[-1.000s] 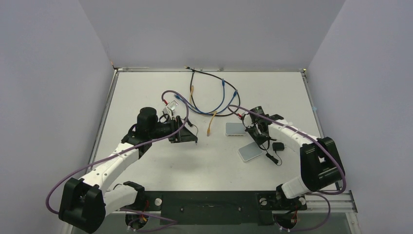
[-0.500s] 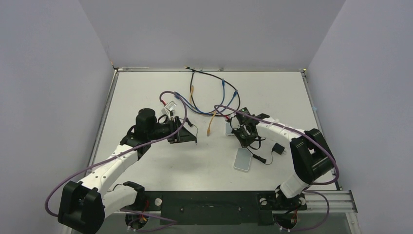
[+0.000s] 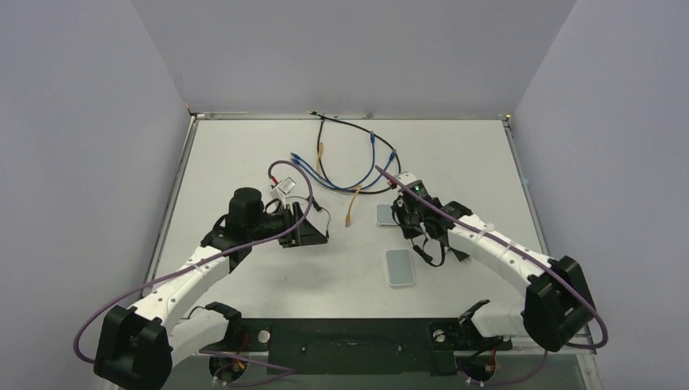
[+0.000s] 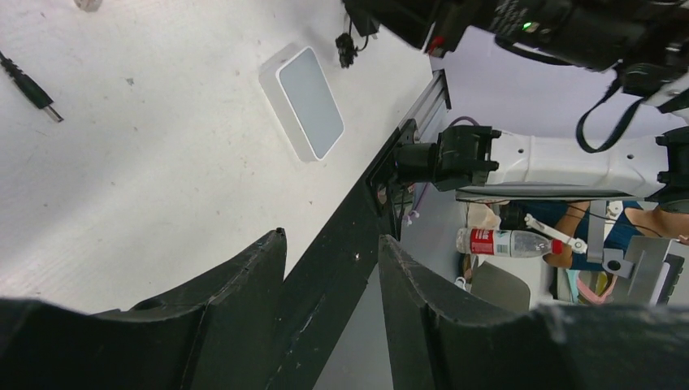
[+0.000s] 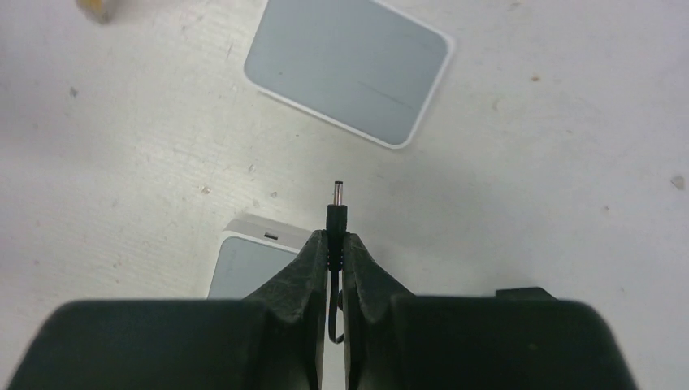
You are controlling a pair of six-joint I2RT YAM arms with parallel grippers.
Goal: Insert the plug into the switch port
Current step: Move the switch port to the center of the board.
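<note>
My right gripper (image 5: 335,236) is shut on a black barrel plug (image 5: 335,203), whose tip sticks out ahead of the fingertips above the table. A flat white box with a pale grey face (image 5: 244,264) lies just left of the gripper, partly under the left finger; a small socket (image 5: 270,236) shows in its narrow edge. A second similar box (image 5: 349,69) lies farther ahead. In the top view the right gripper (image 3: 413,236) hangs between the near box (image 3: 399,267) and the far box (image 3: 387,214). My left gripper (image 3: 319,234) is open and empty, and it is also in the left wrist view (image 4: 331,237).
A tangle of black, blue and orange-tipped cables (image 3: 353,166) lies at the back centre. A small white block (image 3: 284,188) sits by the left wrist. A loose black plug (image 4: 32,85) lies on the table. The black front rail (image 4: 357,236) marks the table's near edge.
My right arm has swung left and forward with the plug. The near white box has slid left and turned square to the table's front edge. The left arm has hardly moved.
</note>
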